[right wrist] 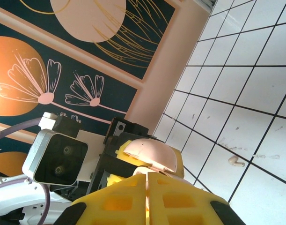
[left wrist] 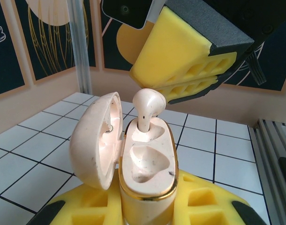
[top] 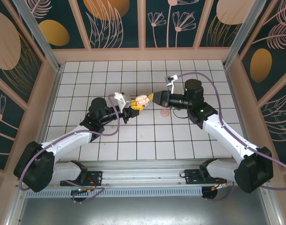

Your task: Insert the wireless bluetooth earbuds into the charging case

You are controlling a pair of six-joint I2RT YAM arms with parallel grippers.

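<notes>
Currently open cream charging case (left wrist: 147, 176), gold-rimmed, clamped in left claw (top: 130, 108), one earbud (left wrist: 147, 105) seated inside, right claw (right wrist: 146, 178) together

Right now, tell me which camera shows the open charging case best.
Left wrist: the charging case stands open, both slots visible, one earbud partly inserted. Top external gives a small pale blob; right wrist, its lid's back.

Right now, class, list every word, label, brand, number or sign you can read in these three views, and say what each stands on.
No readable text anywhere.
The charging case and the earbud standing in it are plain, with no brand or label.
The wall panels carry only drawn flowers, leaves and discs, no lettering.
</notes>
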